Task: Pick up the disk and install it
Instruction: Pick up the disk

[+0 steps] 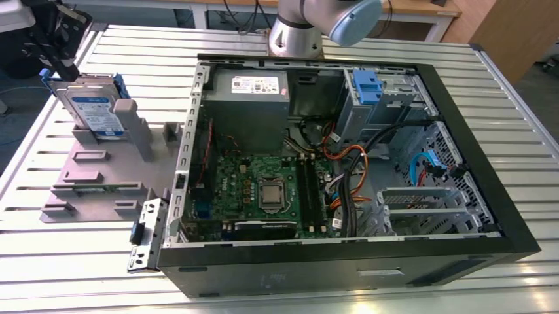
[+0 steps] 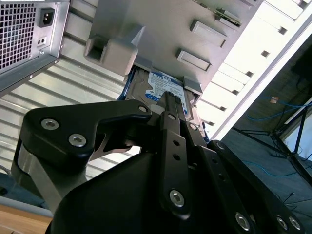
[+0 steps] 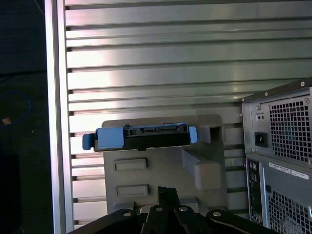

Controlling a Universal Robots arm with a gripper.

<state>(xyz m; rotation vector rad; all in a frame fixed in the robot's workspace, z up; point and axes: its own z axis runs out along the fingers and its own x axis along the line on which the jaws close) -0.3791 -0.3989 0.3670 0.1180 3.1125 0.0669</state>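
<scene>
As the exterior view shows, the disk [image 1: 94,110] is stood upright in the stand [image 1: 96,173] on the table [image 1: 52,261]. In the second wrist view, the hand [image 2: 170,100] is seen pinched together and empty, with the disk ahead of it. In the first wrist view, a gap is seen between them.

In the second wrist view the tool [image 2: 169,100] and its black housing cover most of the disk [image 2: 163,87], leaving only a strip of the white-and-blue label with print too small to make out. In the exterior view the disk's lower end sits behind a post of the grey stand [image 1: 96,176]. The arm [image 1: 306,26] is cut off by the top edge, and the computer case [image 1: 306,268] ends just above the bottom edge.
</scene>
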